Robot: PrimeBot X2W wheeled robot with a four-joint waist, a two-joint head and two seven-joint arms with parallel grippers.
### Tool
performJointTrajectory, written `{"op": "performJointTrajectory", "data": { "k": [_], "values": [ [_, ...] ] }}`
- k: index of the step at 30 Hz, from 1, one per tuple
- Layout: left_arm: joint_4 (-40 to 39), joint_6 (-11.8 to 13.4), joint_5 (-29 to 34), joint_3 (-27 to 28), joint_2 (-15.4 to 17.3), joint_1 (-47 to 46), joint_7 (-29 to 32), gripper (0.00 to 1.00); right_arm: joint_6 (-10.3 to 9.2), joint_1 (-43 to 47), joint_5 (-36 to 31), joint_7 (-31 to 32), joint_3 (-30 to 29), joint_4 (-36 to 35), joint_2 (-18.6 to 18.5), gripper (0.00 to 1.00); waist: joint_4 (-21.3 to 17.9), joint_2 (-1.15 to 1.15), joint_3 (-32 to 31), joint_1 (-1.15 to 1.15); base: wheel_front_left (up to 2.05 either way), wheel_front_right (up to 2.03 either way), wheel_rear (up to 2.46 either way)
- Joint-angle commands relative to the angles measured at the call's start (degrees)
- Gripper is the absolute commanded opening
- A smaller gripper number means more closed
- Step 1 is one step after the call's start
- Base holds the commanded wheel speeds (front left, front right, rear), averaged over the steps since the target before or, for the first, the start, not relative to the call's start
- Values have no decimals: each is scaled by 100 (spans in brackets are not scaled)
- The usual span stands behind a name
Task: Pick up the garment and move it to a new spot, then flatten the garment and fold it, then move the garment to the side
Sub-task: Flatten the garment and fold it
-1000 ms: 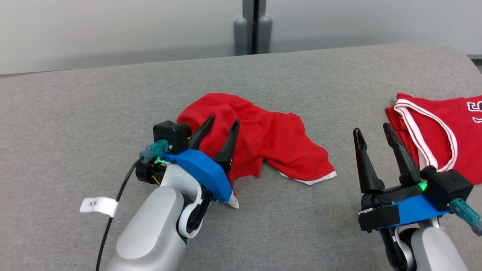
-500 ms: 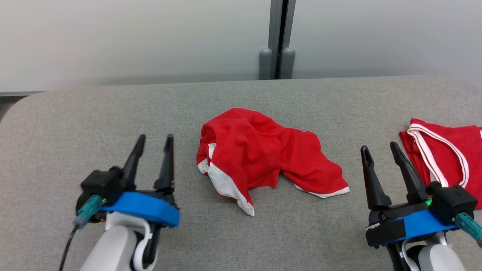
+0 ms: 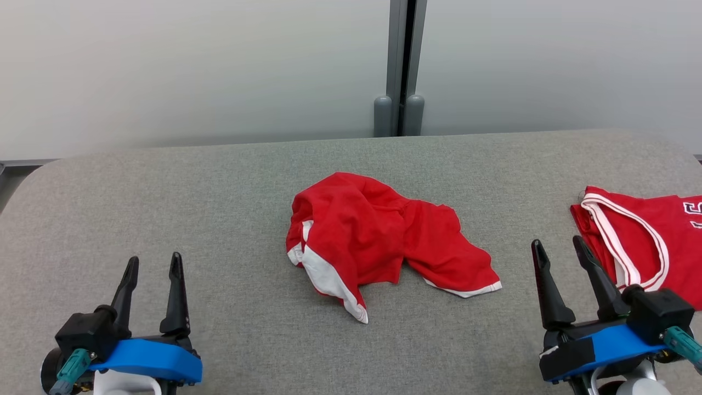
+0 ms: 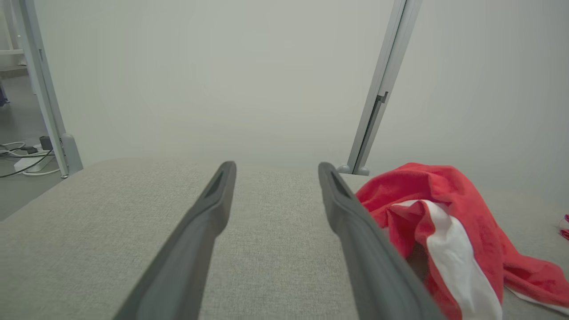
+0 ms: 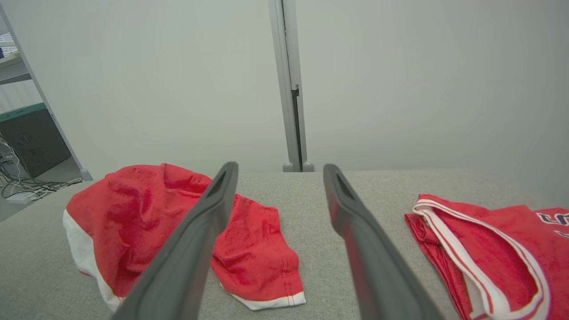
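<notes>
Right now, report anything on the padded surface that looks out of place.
The red garment lies crumpled in a heap at the middle, with its white trim turned over, not flat. The jersey at the right lies flatter.
</notes>
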Motion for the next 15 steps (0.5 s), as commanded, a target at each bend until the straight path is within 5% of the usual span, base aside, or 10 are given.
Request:
{"op": "performJointTrajectory", "data": {
  "k": [1,15],
  "values": [
    [12,21,27,32,27,15,-24,100,3,100,-3,4,-11,17,7,100,-7,0,-14,1,0,0,0],
    [153,-59,103,129,-32,-25,-25,100,2,259,-5,144,-166,435,107,100,-12,0,19,1,0,0,0]
  ]
}}
